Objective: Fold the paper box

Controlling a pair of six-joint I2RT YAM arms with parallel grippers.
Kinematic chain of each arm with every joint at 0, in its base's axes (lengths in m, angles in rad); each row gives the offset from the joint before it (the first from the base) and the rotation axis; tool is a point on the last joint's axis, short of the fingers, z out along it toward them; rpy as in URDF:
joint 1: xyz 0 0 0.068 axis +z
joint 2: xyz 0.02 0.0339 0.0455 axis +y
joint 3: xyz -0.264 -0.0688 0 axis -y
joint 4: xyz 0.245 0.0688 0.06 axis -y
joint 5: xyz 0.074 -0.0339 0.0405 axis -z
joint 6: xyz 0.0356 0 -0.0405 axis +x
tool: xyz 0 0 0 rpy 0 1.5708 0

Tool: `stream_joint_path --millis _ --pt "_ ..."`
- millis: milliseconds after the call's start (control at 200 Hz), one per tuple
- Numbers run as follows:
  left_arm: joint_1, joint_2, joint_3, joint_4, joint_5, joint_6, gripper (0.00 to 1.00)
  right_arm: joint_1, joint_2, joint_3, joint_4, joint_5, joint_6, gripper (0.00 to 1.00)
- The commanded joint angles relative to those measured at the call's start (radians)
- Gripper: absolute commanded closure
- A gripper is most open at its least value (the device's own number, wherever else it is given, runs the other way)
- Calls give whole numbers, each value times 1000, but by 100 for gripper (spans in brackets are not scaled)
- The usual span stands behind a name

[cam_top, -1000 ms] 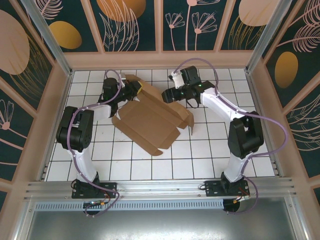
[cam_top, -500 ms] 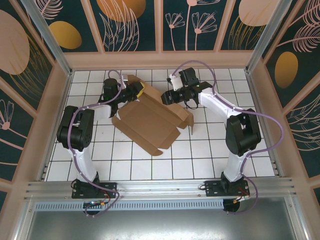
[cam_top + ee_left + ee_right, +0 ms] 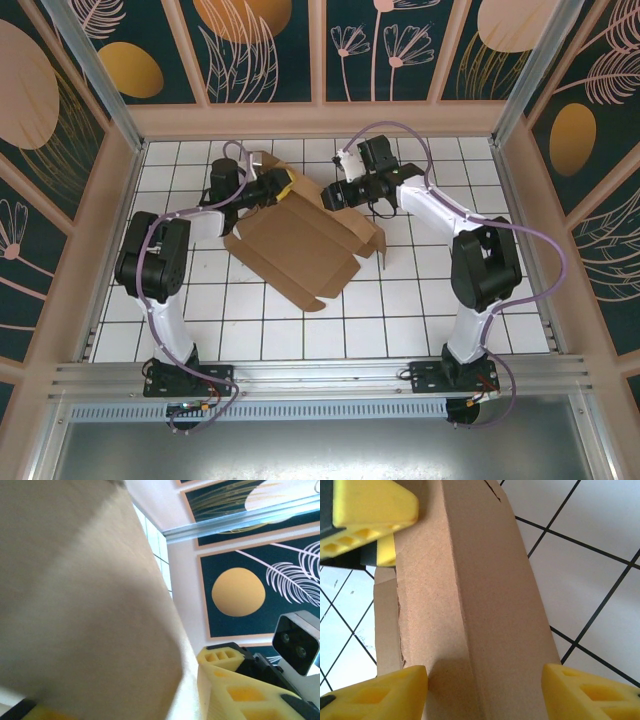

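Both arms bend inward, jaws at the paper box [image 3: 295,245].

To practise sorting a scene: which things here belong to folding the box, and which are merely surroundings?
Belongs to the job: paper box; left gripper; right gripper.
Merely surroundings: tiled table; patterned walls; metal rail.

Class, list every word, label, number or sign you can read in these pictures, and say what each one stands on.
None: there is no readable text anywhere. The paper box is plain brown cardboard, and the wall panels carry only leaf, flower and circle patterns.
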Motion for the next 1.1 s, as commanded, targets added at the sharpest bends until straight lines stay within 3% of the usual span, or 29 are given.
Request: stream_joint_path --millis 0,220,500,741,1096 --pt "-7 -13 -17 88 -8 -28 69 4 13 -21 -19 -20 -24 39" --pt "-8 -17 -45 134 -38 -51 100 4 5 -29 -16 -17 -16 39" --pt "-9 -132 -145 96 -258 -78 100 16 -135 -26 36 153 44 26" --pt "-22 -281 -276 76 -540 -170 100 61 -254 -66 68 314 78 28" --pt "-130 -412 -388 59 -839 -216 100 100 -413 -260 212 361 171 33"
